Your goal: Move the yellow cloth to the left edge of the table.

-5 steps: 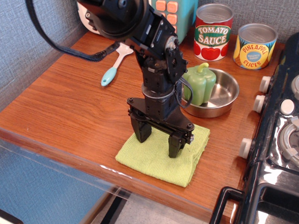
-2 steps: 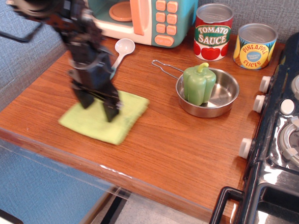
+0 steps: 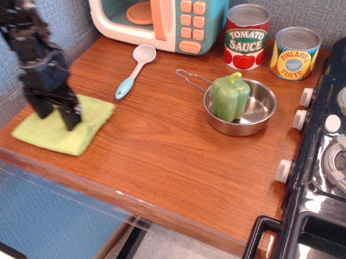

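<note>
The yellow cloth (image 3: 62, 129) lies flat at the left end of the bench (image 3: 180, 163), with its outer corner close to the left edge and its front corner near the rounded front edge. The claw (image 3: 54, 114) stands upright on it, the two fingers spread apart and both tips pressing down on the fabric, one nearer the left side and one nearer the middle. It does not pinch a fold between the fingers; it seems to pin the cloth against the wood, which I judge is a way to slide a thin, flat thing that is hard to pick up. The picture is a little blurred around the arm, so I cannot say if any fabric is caught under a tip. The cloth is close to the spoon but well apart from the steel pan (image 3: 257, 112) with the green pepper (image 3: 230, 96), so nothing blocks it. The task looks nearly complete to me; lifting straight up would avoid dragging the cloth back.
</note>
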